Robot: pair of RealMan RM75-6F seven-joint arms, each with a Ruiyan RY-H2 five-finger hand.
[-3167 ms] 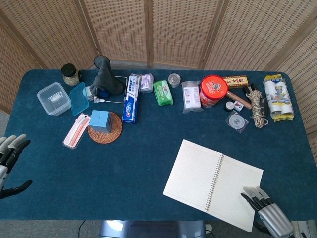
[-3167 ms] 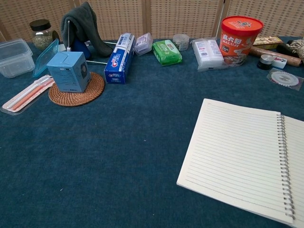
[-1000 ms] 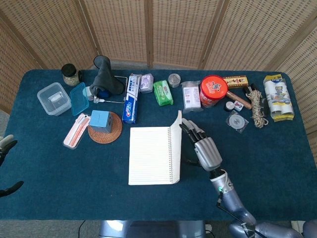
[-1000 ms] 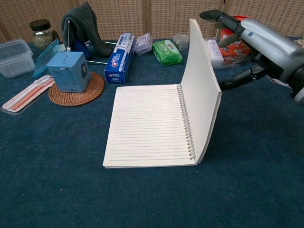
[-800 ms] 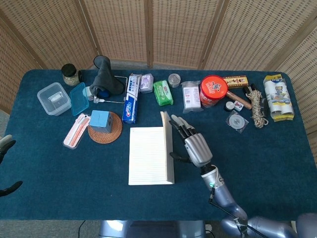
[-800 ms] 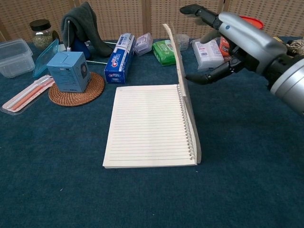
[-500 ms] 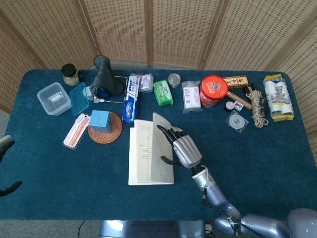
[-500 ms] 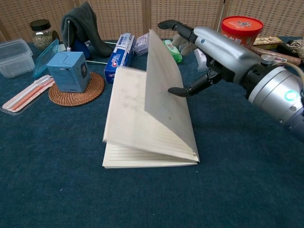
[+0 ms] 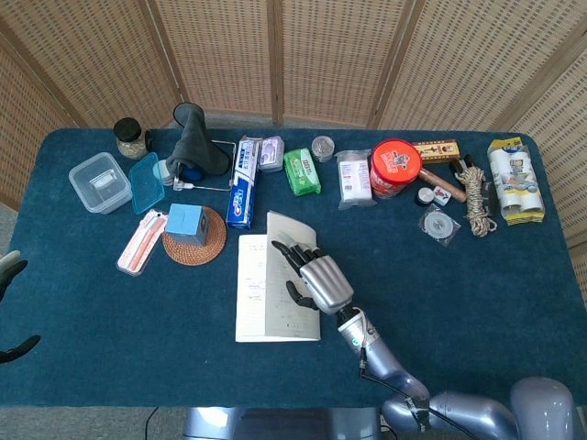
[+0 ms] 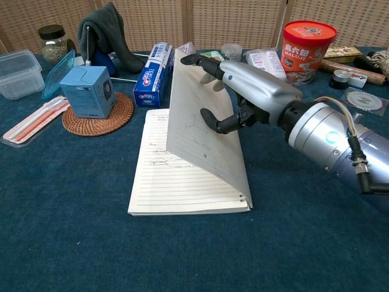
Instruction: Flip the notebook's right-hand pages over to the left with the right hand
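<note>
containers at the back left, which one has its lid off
The clear plastic box at the far left: its blue lid lies beside it. The glass jar behind it keeps its dark cap on.

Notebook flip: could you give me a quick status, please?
Right robot hand pressing raised page leftward. Notebook page tilted, not yet flat. Left robot hand idle at table edge. Nothing in the way.

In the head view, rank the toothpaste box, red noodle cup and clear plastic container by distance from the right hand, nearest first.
From the right hand:
1. Toothpaste box, up and to its left.
2. Red noodle cup, up and to its right.
3. Clear plastic container, far left by the table edge.
</note>
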